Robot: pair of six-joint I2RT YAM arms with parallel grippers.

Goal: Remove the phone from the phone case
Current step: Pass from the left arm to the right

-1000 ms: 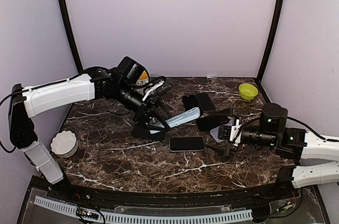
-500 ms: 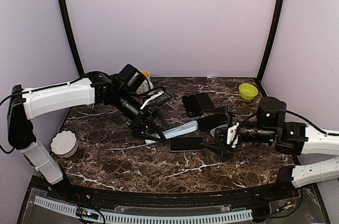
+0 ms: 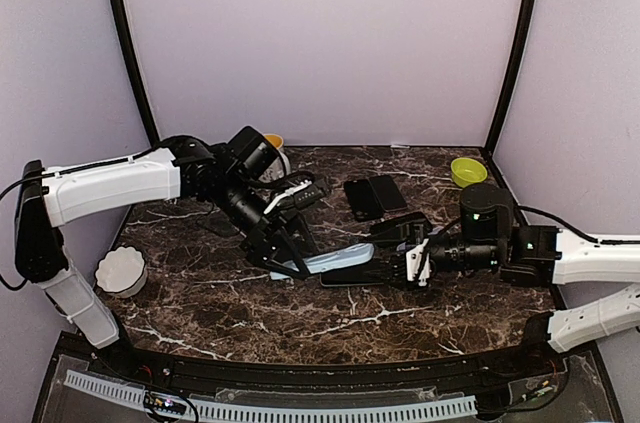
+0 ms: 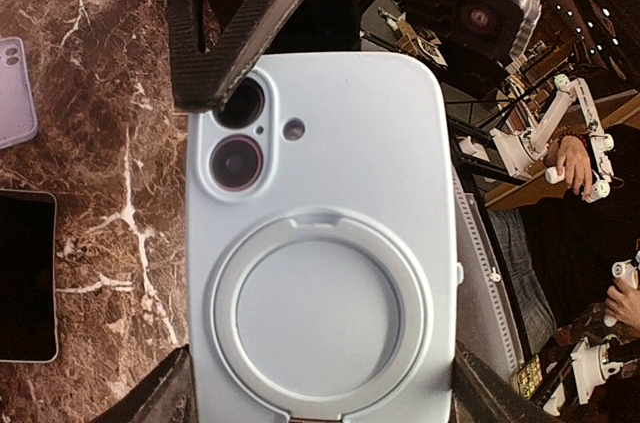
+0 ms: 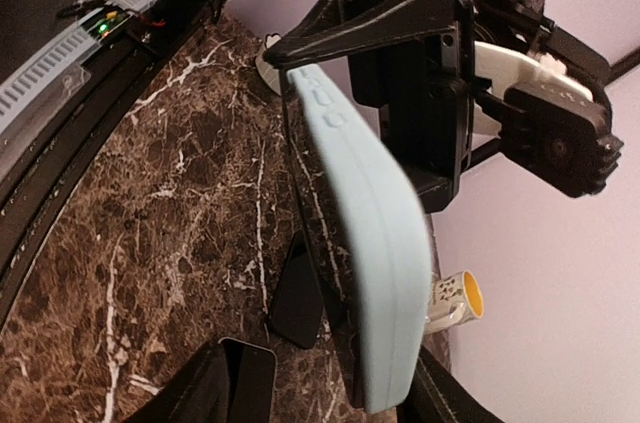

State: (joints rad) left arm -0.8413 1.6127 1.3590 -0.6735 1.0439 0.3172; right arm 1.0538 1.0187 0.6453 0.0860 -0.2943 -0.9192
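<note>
Pale blue phone case [image 4: 320, 243], ring [image 4: 320, 318] on its back, 2 lenses [image 4: 238, 133] at 11 o'clock, sits clamped in the left hand [image 4: 320, 398]; the right hand [image 5: 315, 393] stands apart around its end.

Pale-blue, ring-backed phone case [image 4: 315, 243], phone [image 4: 237, 161] inside, slightly tilted

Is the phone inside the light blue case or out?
Inside. The phone shows its camera lenses through the cutout of the light blue case.
</note>
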